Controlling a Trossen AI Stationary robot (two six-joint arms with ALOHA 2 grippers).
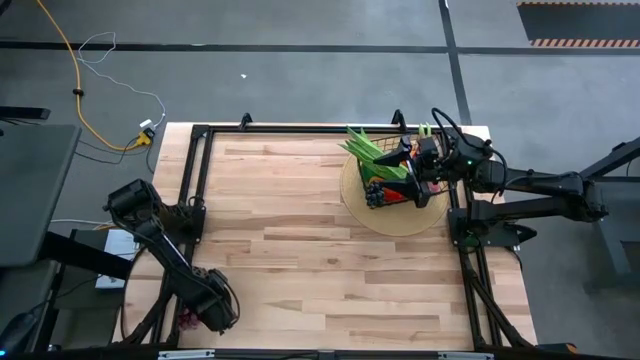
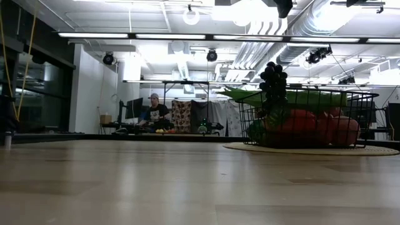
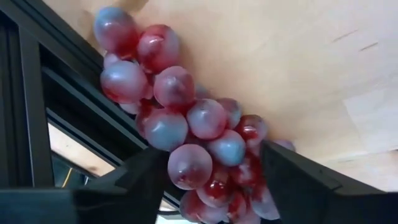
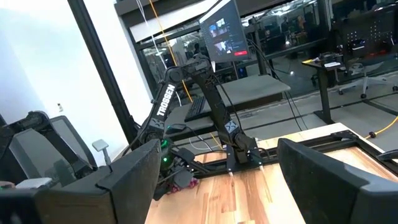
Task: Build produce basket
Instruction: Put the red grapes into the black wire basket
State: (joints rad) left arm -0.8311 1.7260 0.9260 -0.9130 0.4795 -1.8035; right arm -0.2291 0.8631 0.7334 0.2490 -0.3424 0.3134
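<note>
The black wire basket (image 1: 392, 172) stands on a round tan mat (image 1: 395, 218) at the far right. It holds long green beans (image 1: 372, 150), dark grapes (image 2: 273, 78) and red and orange produce (image 2: 306, 130). My right gripper (image 1: 418, 165) is open and empty high above the basket's right side. A bunch of red-purple grapes (image 3: 186, 118) lies at the table's near left corner beside the black frame rail. My left gripper (image 3: 214, 180) is down at that corner, closing on the bunch. The bunch also shows in the high view (image 1: 186, 318). My left gripper has the near end of the grape bunch (image 3: 186, 167) between its two fingers, one finger on each side. The fingers slant down onto it from above. The rest of the bunch (image 3: 134, 68) lies stretched out on the wood along the frame rail.
A black frame rail (image 1: 190, 215) runs along the table's left edge, right next to the grapes, and another (image 1: 460, 230) along the right edge by the mat. Bare wood (image 1: 300, 230) lies between the two arms. A person sits at a desk far off in the room (image 2: 154, 112).
</note>
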